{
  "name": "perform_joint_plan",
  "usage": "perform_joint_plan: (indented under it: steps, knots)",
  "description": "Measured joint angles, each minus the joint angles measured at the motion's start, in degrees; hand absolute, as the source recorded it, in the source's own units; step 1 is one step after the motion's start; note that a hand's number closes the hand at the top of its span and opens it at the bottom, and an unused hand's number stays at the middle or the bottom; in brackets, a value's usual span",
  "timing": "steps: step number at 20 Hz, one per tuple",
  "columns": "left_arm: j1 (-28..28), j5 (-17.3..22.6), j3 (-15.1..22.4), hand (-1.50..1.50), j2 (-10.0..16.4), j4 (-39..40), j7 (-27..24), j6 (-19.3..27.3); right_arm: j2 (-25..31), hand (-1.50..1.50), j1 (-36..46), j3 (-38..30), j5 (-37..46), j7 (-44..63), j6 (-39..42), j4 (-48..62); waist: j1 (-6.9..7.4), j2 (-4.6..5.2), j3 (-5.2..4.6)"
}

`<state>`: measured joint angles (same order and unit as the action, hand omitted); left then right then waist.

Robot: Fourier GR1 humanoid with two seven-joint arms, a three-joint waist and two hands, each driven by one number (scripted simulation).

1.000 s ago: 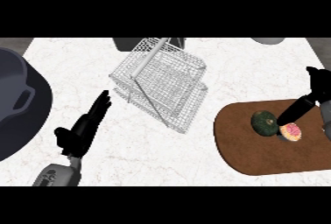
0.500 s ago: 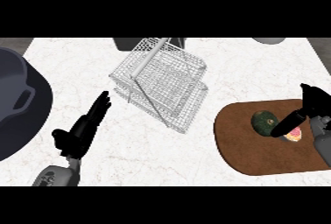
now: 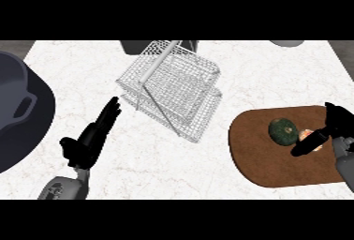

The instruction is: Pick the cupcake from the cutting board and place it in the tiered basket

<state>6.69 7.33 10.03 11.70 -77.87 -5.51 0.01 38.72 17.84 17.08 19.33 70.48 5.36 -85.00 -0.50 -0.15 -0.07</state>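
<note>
Figure: the right hand [image 3: 335, 125] is settling lower over the cupcake [image 3: 308, 135], which is lying at the right of the cutting board [image 3: 269, 171] beside a dark green fruit [image 3: 282, 131]. The hand is staying unclenched, so a grasp looks imminent. The tiered basket [image 3: 173, 89] is standing just left of the board, and the left hand [image 3: 90, 140] is resting open.

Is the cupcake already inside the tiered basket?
No, the cupcake sits on the cutting board, partly under the right hand, apart from the tiered basket.

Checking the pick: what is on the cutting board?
A dark green round item lies in plain view. Beside it the cupcake shows only partly: the right hand covers the rest.
</note>
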Motion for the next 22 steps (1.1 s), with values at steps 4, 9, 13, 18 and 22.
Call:
perform_joint_plan:
  steps: [4,9,13,18,22]
  knots:
    - [0.7,0.1,-0.9,0.0,0.1,1.4,-0.7,-1.0,-1.6,-1.5,-3.0,-0.9,1.7,-1.4,-0.4,-0.3,0.1,0.06,0.01]
    - [0.1,-0.2,-1.4,0.0,0.5,1.0,-0.9,-2.2,-4.4,-1.5,-3.0,-2.6,4.1,-3.5,-0.6,3.0,0.57,0.12,0.04]
    - [-0.5,-0.7,-1.4,0.0,0.0,-0.7,0.3,-2.1,-6.5,1.5,-4.1,-4.7,6.1,-5.8,-1.5,4.3,0.57,0.11,0.06]
    - [-0.1,-1.7,-2.2,0.0,-1.2,0.5,-0.5,-2.2,-9.1,1.5,-2.9,-6.5,12.0,-9.0,-3.4,5.7,0.59,0.14,0.06]
    - [0.2,-2.5,-3.2,0.0,-1.8,1.6,-0.8,-3.1,-11.3,1.5,-2.9,-8.4,15.8,-11.0,-3.8,6.6,0.56,0.13,0.03]
